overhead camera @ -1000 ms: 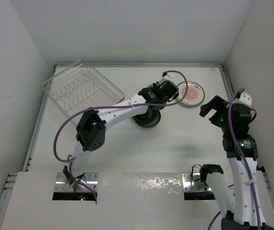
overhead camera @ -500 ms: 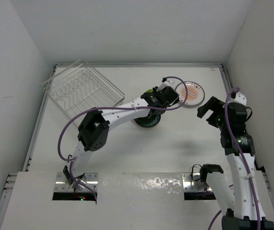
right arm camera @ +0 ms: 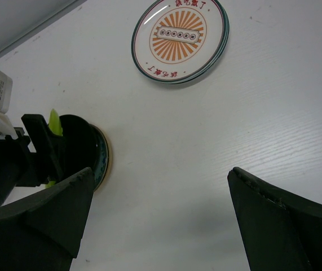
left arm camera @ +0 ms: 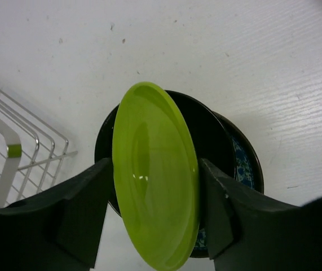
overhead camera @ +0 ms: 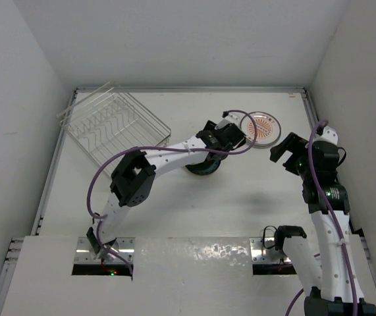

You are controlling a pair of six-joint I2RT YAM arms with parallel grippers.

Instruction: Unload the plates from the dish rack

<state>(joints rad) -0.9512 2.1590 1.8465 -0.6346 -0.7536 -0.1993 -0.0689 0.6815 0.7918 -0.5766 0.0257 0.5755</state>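
Over the middle of the bench (overhead camera: pixel 240 191), our left tool (left arm camera: pixel 152 212) is opening to let go of the lime green plate (left arm camera: pixel 155 175). The plate stands tilted on edge just above a stack of dark plates (left arm camera: pixel 208 130).

The dish rack (overhead camera: pixel 112 125) sits at ten o'clock from the stack, and we can see no plates in its slots. The sunburst plate (overhead camera: pixel 261 128) lies flat at two o'clock, apart from the stack. Our right tool (right arm camera: pixel 159 186) hangs spread wide and empty at three o'clock.

We judge the step in hand to be laying the lime plate on the stack. To do it well, we should:
- roll the wrist until the plate lies level
- centre it over the dark rim
- lower it until it touches
- only then spread the tool fully, so the plate neither slides off nor clatters down.
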